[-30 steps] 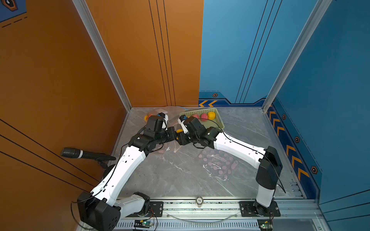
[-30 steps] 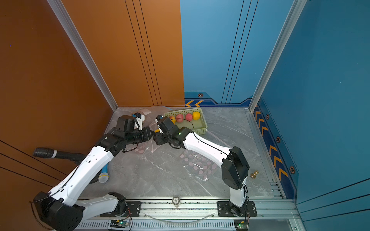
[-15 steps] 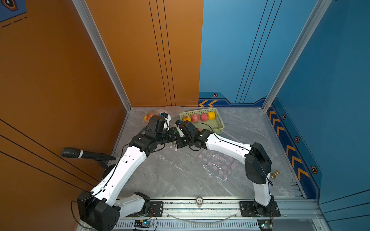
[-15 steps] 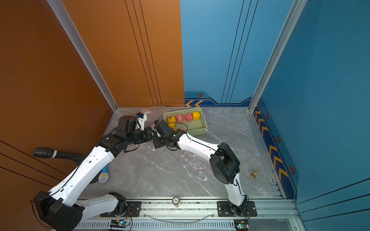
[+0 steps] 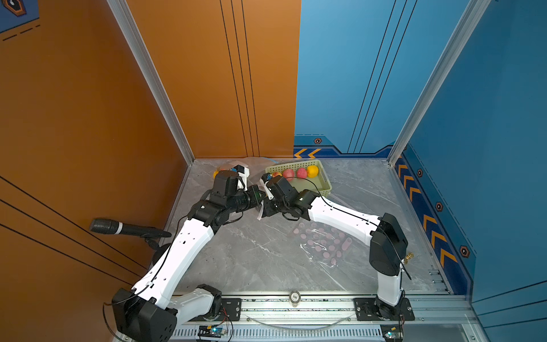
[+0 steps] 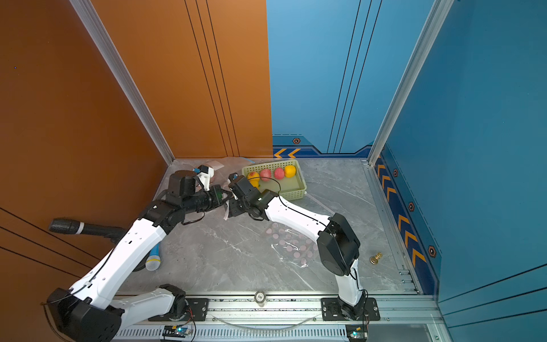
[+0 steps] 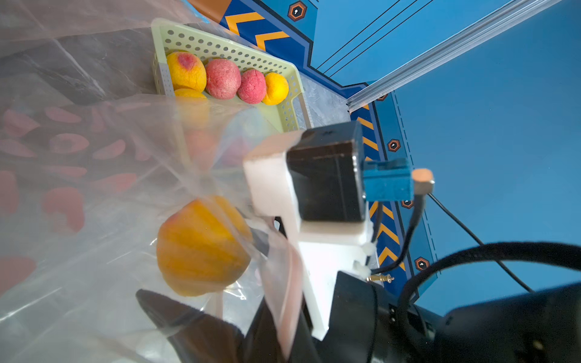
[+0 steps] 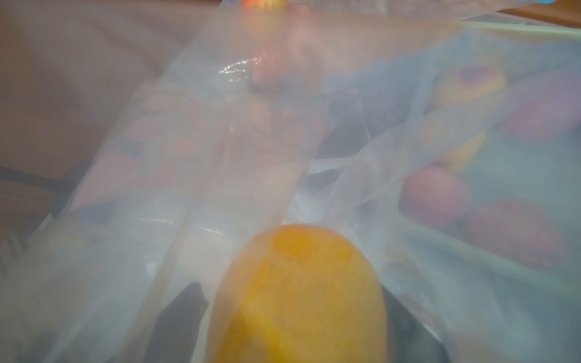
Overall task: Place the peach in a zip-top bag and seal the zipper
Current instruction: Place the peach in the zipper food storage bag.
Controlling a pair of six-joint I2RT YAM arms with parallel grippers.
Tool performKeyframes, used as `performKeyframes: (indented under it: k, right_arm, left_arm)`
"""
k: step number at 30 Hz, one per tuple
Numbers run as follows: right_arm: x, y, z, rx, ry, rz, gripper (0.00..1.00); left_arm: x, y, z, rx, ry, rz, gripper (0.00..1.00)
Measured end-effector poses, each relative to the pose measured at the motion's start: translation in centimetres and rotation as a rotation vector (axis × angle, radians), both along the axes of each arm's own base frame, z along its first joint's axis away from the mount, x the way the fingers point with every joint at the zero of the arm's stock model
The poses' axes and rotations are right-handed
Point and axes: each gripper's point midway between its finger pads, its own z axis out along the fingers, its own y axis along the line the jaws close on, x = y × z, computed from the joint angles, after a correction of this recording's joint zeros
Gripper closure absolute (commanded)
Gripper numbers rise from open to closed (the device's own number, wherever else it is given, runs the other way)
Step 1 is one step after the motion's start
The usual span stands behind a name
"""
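Orange-yellow round peach (image 7: pixel 201 245) lies inside the clear zip-top plastic bag (image 7: pixel 94 220), eleven o'clock on the grey marble surface (image 5: pixel 251 260); left pincer (image 7: pixel 213 327) pinches its lip, holding the mouth agape; right pincer (image 8: pixel 295 320): cannot tell.

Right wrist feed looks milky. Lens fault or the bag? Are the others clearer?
Right wrist view: the bag hangs right before the lens, everything hazy, the peach soft, one glare streak on the film. Left wrist view: sharper, basket crisp, peach seen through film. Both top views: evenly lit, sharp, but the clear bag hardly shows.
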Motion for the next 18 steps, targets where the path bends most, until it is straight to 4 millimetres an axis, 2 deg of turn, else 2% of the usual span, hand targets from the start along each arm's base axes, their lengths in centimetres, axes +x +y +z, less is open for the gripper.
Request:
performKeyframes:
  k: [6,13,18]
  right_arm:
    - [-0.1,-0.8,0.4,-0.033,-0.007,0.002,0.22]
    - [0.3,-2.2,0.8,-0.080,-0.010,-0.007,0.43]
    - [0.3,-3.2,2.4,-0.069,-0.022,0.016,0.49]
  left_arm:
    - [0.2,-0.2,0.2,-0.053,0.005,0.025,1.00]
    - [0.5,-0.8,0.1,-0.114,0.026,0.052,1.00]
    - [0.7,-1.9,1.4,-0.164,-0.007,0.037,1.00]
